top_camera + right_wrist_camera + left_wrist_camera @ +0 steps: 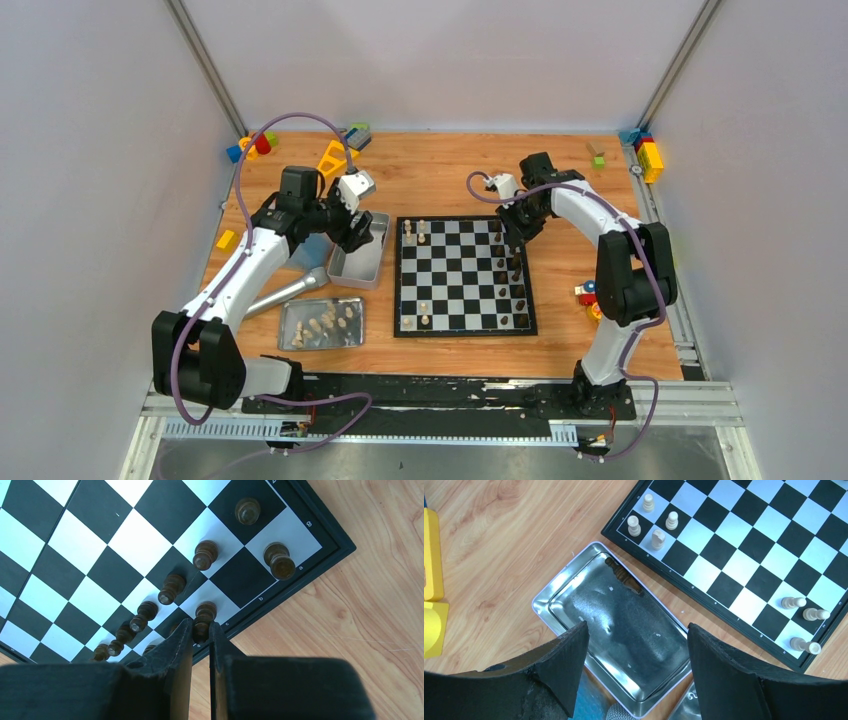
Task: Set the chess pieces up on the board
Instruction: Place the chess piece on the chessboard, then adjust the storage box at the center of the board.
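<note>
The checkered board [458, 277] lies mid-table. Dark pieces [516, 268] stand along its right edge, cream pieces [414, 232] at its left corners. My right gripper [201, 628] is shut on a dark brown piece [204, 616] at the board's right edge, over the far right corner [512, 228]. Other dark pieces [171, 588] stand beside it in two rows. My left gripper [636, 645] is open and empty above a metal tray [574, 580] left of the board; one dark piece [623, 578] lies in that tray. Cream pieces [651, 522] stand on the board's corner.
A second metal tray [288, 340] with several cream pieces [325, 322] sits at the near left. A grey microphone [285, 292] lies beside the trays. Colourful toy blocks [335, 155] lie at the back left, the back right [648, 155] and right of the board [587, 295].
</note>
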